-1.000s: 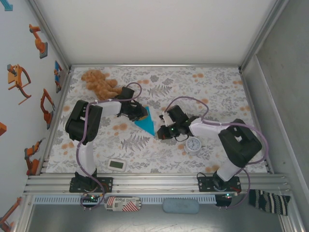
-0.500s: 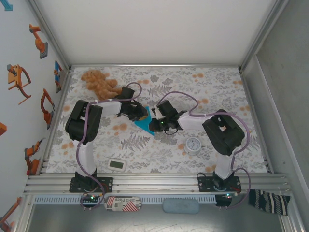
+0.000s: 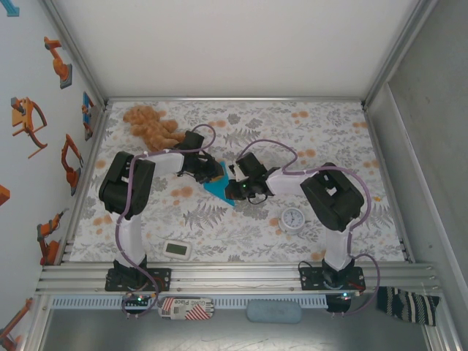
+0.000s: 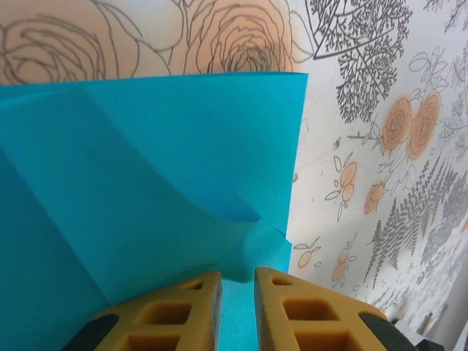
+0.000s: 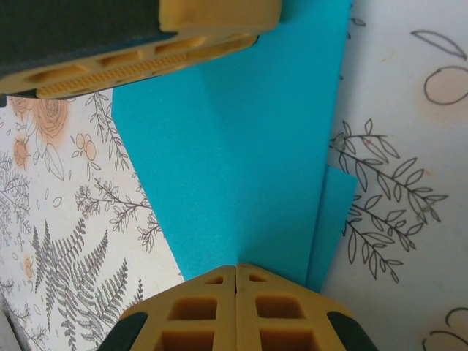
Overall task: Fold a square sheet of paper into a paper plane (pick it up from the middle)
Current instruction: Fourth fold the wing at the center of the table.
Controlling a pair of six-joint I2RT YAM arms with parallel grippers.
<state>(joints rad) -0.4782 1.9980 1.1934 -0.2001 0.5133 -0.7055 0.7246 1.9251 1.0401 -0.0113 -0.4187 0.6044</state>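
The turquoise-blue sheet of paper [image 3: 219, 190] lies partly folded on the floral table between both arms, tapering to a point at its near end. In the left wrist view the paper [image 4: 146, 183] shows a raised flap curling up in front of my left gripper [image 4: 238, 281], whose fingers stand a narrow gap apart over the sheet. My left gripper [image 3: 212, 173] rests at the paper's far left corner. My right gripper [image 3: 234, 189] sits at its right edge. The right gripper [image 5: 236, 269] is shut, tips together on the paper [image 5: 234, 168], with a second layer poking out to the right.
A small round white clock [image 3: 293, 218] lies just right of the right gripper. A brown teddy bear [image 3: 150, 124] sits at the back left, behind the left arm. A white rectangular gadget [image 3: 178, 249] lies near the front edge.
My right gripper has swung left, away from the clock, onto the paper's right edge. The left arm has stayed put on the paper.
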